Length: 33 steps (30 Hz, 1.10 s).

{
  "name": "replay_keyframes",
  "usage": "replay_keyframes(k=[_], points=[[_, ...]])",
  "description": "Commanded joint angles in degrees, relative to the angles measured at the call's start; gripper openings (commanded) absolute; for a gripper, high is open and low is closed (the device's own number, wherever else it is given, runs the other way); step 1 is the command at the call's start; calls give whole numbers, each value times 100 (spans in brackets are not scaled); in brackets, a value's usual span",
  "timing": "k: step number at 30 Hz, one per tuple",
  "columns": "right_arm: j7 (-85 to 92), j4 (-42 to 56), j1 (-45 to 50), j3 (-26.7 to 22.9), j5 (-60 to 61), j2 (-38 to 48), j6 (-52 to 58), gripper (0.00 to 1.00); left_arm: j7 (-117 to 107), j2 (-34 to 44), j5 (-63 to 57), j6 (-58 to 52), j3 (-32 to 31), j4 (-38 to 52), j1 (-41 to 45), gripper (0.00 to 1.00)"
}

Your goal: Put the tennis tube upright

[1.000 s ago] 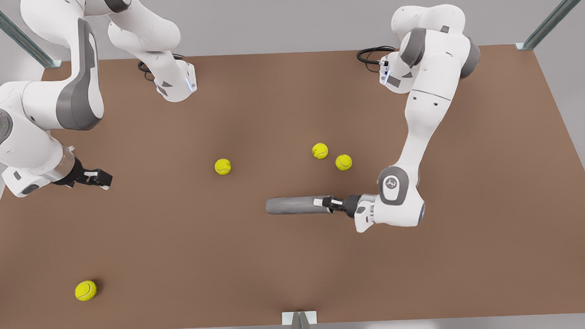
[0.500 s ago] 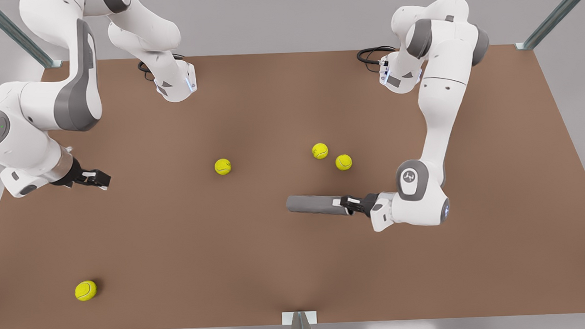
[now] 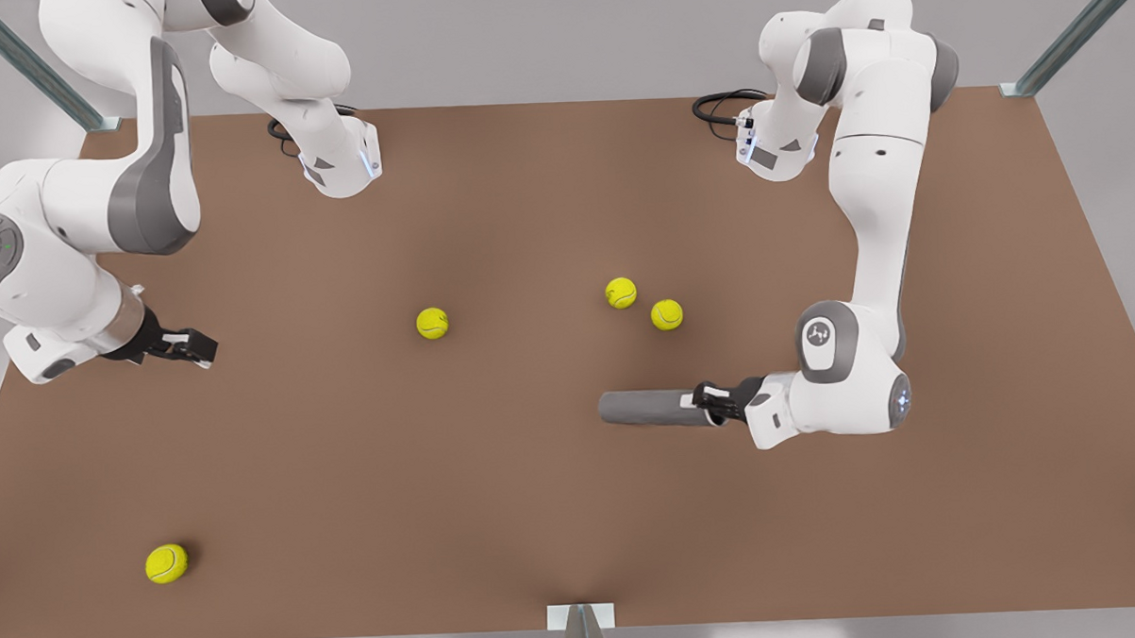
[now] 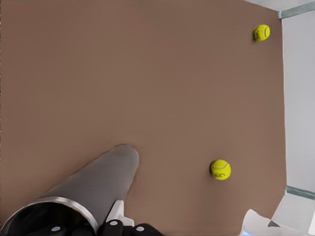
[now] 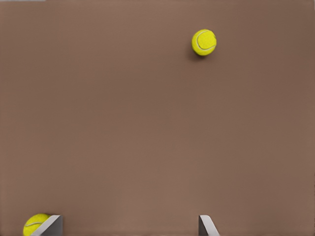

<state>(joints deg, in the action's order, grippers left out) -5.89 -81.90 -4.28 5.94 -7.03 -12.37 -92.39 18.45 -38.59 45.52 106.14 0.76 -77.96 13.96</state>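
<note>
The tennis tube point(image 3: 648, 408) is a grey cylinder lying on its side on the brown table point(image 3: 536, 509), right of centre in the front view. My left gripper point(image 3: 714, 404) is shut on its end at the front view's right. The left wrist view looks along the tube point(image 4: 98, 184), and its pale rim sits by the black fingers point(image 4: 114, 225). My right gripper point(image 3: 189, 346) waits open over the table's edge at the front view's left. Its two fingertips point(image 5: 50, 225) stand wide apart with nothing between them.
Several yellow-green tennis balls lie loose: one near the middle point(image 3: 432, 323), a pair point(image 3: 620, 293) point(image 3: 666, 314) just behind the tube, one at the front left corner point(image 3: 166, 563). Both arm bases point(image 3: 340, 162) point(image 3: 769, 151) stand at the back edge.
The left gripper has pulled the tube, still on its side, steadily toward the front view's right. The right arm has barely moved.
</note>
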Motion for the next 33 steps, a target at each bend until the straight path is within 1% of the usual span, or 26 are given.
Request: replay_keyframes(k=[1,8,12,14,16,33], points=[[0,-1,-2,-5,0,-2,-7,100,0,1,-131,-15,3,0,2,21],[0,8,6,-5,0,-2,-7,100,0,203,-483,-59,100,0,2,21],[0,-1,-2,3,0,-2,2,100,-26,344,-843,-173,196,0,2,21],[0,-1,-2,-5,0,-2,2,100,-26,405,-1151,-243,337,0,2,21],[44,8,-46,-5,18,-2,-7,100,-44,449,-1449,-270,346,0,2,21],[44,8,-20,3,44,-2,2,100,-228,748,-2583,-437,671,-9,37,21]])
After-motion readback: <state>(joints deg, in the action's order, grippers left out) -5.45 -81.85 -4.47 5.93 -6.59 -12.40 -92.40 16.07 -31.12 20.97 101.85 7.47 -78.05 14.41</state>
